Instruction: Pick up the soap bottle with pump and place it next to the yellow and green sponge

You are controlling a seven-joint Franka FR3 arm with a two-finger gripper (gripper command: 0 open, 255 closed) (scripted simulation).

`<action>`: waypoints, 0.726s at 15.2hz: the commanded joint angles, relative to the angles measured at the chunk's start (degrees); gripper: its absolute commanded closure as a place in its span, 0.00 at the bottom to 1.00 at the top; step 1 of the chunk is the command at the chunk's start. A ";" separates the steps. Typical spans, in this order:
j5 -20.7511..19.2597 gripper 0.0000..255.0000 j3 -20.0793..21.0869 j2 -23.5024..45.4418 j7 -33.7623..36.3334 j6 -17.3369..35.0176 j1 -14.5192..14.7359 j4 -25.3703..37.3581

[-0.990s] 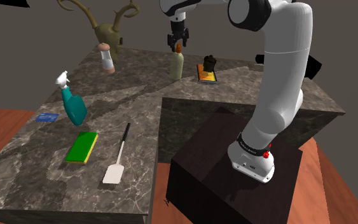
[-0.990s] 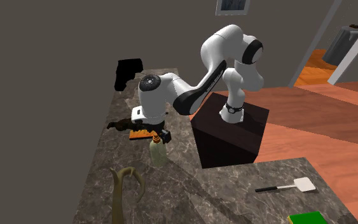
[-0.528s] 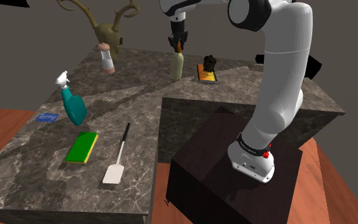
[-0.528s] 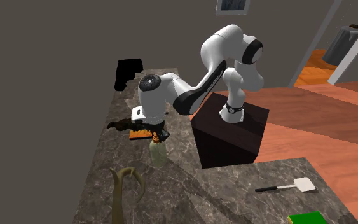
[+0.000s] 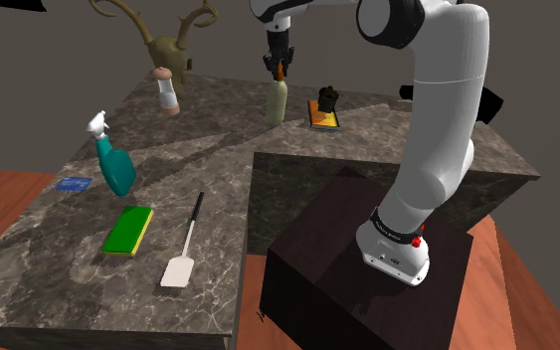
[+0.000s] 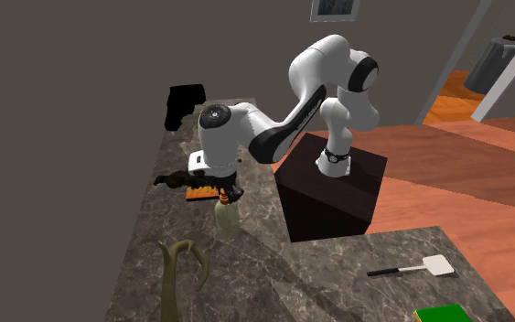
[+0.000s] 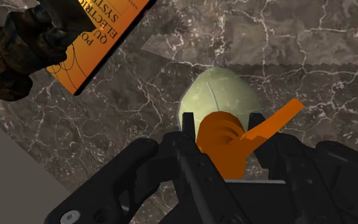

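Upper centre of shoulder view: pale-green soap bottle w/ orange pump (image 5: 277,102) upright on marbled desk (image 5: 218,149), black claw (image 5: 279,70) clenched round pump neck. Prob light, stiff, slick; collar's the hold, tho body may swing.

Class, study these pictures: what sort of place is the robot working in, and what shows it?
Probably a room in a house, perhaps a kitchen: a marbled counter, a wooden floor, and household things such as a soap bottle, sponge and spatula.
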 commanded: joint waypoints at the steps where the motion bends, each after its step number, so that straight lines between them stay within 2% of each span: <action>1: -0.07 1.00 -0.04 -0.40 -0.06 -1.09 0.04 0.71; 11: -0.13 1.00 -0.20 -1.13 -0.76 -8.40 -0.10 7.36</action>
